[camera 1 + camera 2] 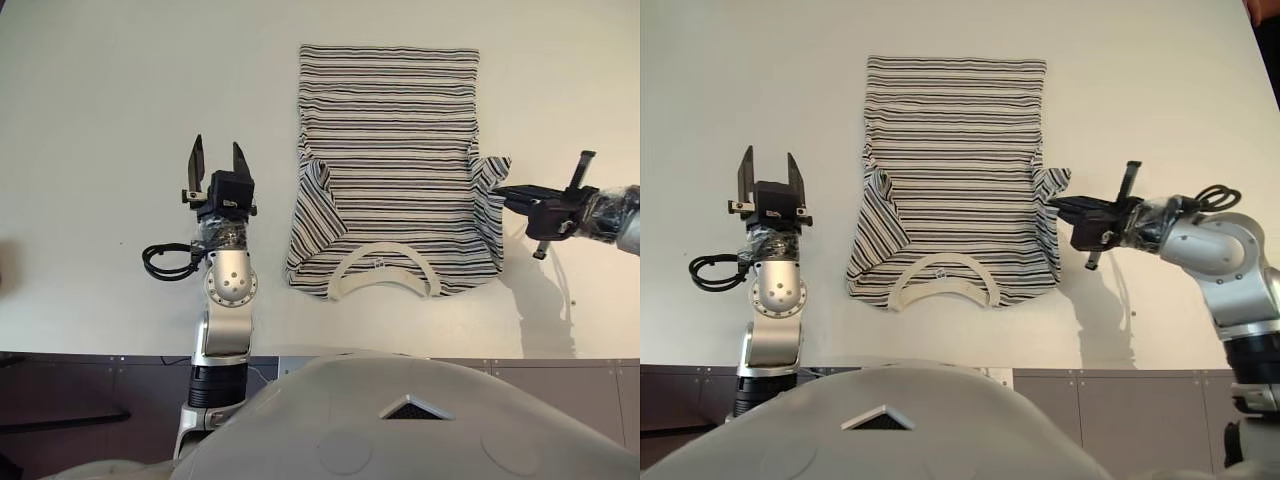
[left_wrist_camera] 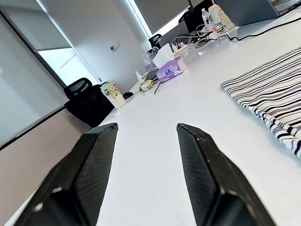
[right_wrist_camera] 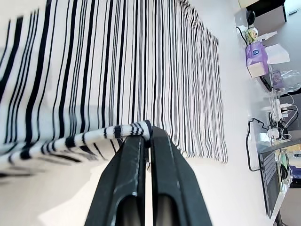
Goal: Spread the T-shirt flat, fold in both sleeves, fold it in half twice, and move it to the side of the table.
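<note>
Right wrist view: the right end effector is pinching the sleeve. Sleeve-folding seems underway, needing a carry inward over the T-shirt. The left end effector is hovering partly open.

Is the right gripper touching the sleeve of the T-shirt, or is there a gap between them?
Touching. The right wrist view shows the right gripper closed on the T-shirt at its sleeve edge, with striped cloth pinched between the fingertips.

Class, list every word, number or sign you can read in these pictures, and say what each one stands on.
No text here can be read.
Print on the purple tissue box: too blurred.
Print on the cup: too small.
Small mark at the T-shirt collar: too small.
</note>
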`<move>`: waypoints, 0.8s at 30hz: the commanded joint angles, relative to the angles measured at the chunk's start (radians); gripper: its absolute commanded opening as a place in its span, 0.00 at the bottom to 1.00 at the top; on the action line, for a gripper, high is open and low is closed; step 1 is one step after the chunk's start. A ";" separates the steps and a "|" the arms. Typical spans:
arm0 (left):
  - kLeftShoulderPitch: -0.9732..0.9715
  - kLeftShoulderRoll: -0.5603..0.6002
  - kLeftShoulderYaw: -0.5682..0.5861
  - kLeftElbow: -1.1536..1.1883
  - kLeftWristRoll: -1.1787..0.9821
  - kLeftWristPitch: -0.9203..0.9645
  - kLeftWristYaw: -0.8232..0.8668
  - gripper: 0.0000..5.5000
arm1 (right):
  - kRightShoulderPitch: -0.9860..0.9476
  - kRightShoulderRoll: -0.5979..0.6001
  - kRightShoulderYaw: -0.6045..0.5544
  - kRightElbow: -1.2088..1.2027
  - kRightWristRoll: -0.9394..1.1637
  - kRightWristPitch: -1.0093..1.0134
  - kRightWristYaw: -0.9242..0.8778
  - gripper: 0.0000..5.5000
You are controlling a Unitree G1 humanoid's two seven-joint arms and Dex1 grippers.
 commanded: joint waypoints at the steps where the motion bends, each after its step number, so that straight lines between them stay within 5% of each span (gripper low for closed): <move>1: -0.007 0.012 -0.001 0.017 0.000 -0.006 -0.003 0.43 | -0.043 0.058 0.036 -0.042 -0.005 0.051 0.021 0.03; 8: -0.026 0.032 -0.019 0.030 -0.007 -0.012 -0.027 0.43 | -0.009 0.140 0.121 -0.023 -0.127 0.044 -0.010 0.03; 15: -0.030 0.111 0.029 0.046 -0.033 -0.030 -0.070 0.43 | 0.015 0.191 0.077 -0.117 -0.073 0.143 -0.024 0.20; 19: 0.037 0.384 0.045 0.127 -0.042 -0.204 -0.257 0.43 | 0.023 0.048 -0.045 -0.053 -0.025 0.101 0.038 0.33; 21: 0.096 0.609 0.007 0.222 -0.052 -0.356 -0.448 0.47 | 0.031 -0.073 -0.040 0.086 -0.156 -0.052 0.042 0.40; 24: 0.116 0.774 -0.006 0.269 -0.163 -0.436 -0.671 0.55 | 0.100 -0.150 -0.022 0.087 -0.164 -0.138 0.100 0.49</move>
